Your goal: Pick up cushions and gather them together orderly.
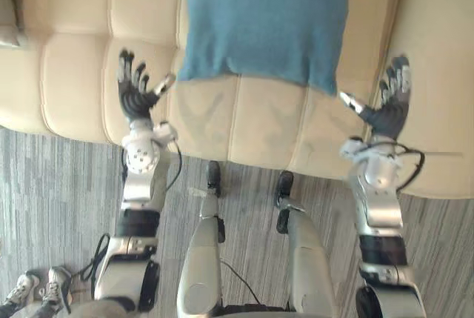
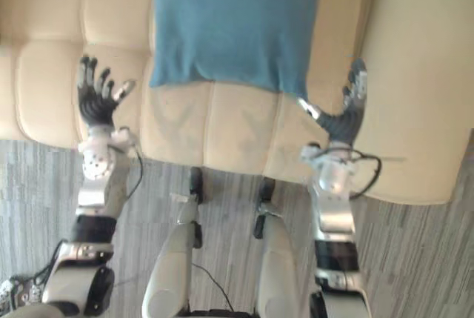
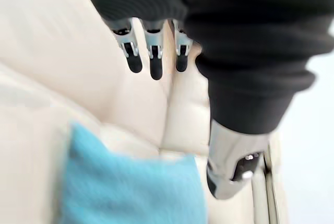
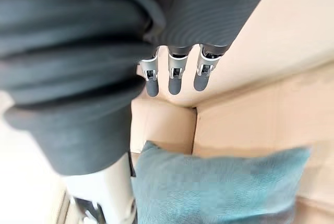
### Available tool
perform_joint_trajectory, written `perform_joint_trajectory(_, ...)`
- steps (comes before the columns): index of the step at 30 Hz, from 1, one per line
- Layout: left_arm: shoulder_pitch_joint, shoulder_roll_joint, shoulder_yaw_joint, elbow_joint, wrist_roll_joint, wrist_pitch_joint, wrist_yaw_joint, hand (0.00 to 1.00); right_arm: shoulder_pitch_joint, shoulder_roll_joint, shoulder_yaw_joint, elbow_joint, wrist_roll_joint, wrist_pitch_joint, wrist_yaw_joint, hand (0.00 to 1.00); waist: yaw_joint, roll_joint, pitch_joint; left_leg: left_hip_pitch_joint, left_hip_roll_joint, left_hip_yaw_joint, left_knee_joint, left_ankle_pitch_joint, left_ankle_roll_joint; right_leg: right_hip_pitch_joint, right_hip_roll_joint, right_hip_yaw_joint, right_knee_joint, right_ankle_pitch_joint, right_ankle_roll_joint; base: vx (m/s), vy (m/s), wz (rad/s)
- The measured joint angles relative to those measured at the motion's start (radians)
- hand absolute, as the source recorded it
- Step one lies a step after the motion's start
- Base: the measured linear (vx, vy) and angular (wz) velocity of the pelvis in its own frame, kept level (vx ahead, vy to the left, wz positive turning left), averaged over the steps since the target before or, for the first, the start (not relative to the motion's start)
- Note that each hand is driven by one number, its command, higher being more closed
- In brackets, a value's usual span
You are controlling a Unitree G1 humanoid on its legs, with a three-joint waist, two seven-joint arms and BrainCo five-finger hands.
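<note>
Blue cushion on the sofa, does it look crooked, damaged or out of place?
Nothing stands out. The blue cushion leans against the back of the cream sofa, its near edge roughly parallel to the seat front, no tear or stain showing. The left hand and right hand hover open beside it, not touching.

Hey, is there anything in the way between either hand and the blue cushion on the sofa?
Nothing visible. The left hand and right hand are open, one beside each near corner of the cushion, with only bare sofa between each hand and it.
</note>
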Motion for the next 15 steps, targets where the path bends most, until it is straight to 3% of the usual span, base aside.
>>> perform_joint_trajectory(1,0.027,-0.007,0.001,0.001,0.0,0.001,-0.005,0.0,0.018,0.006,0.0,0.001,0.0,0.0,0.01,0.0,0.0,-0.003,-0.012,0.009,0.0,0.0,0.005,-0.007,0.003,0.014,-0.001,-0.002,-0.001,-0.004,0.001,0.09,-0.043,0.17)
perform_joint_trajectory(3,0.188,-0.034,0.006,0.012,0.019,0.014,-0.047,0.0,0.158,0.048,0.009,0.019,0.0,-0.007,0.069,0.0,0.001,-0.025,-0.097,0.074,0.007,0.03,0.008,-0.035,0.004,0.087,-0.001,-0.009,-0.012,-0.027,0.008,0.14,-0.038,0.09)
perform_joint_trajectory(6,0.301,-0.064,0.019,0.073,0.04,0.028,-0.079,0.0,0.243,0.086,0.022,0.086,-0.003,-0.015,0.114,0.0,0.003,-0.044,-0.154,0.156,0.012,0.062,0.004,-0.057,0.004,0.168,0.003,0.002,-0.041,-0.038,0.013,0.11,-0.008,-0.13)
perform_joint_trajectory(7,0.362,-0.095,0.021,0.139,0.05,0.037,-0.102,0.0,0.298,0.108,0.027,0.159,-0.008,-0.016,0.136,0.0,0.001,-0.046,-0.211,0.19,0.015,0.076,-0.001,-0.071,0.003,0.207,0.011,0.008,-0.073,-0.037,0.015,0.14,0.003,-0.19)
perform_joint_trajectory(10,0.427,-0.142,0.022,0.295,0.073,0.06,-0.153,0.0,0.335,0.143,0.033,0.387,-0.045,-0.009,0.165,0.0,0.0,-0.047,-0.288,0.273,0.019,0.104,-0.039,-0.073,-0.005,0.288,0.022,0.023,-0.136,-0.026,0.024,0.17,0.022,-0.24)
perform_joint_trajectory(15,0.426,-0.168,0.029,0.56,0.135,0.079,-0.211,0.0,0.328,0.183,-0.018,0.711,-0.051,0.019,0.182,0.0,-0.006,-0.034,-0.356,0.394,0.025,0.128,-0.1,-0.073,-0.007,0.409,0.036,0.032,-0.217,-0.008,0.033,0.12,0.018,-0.11)
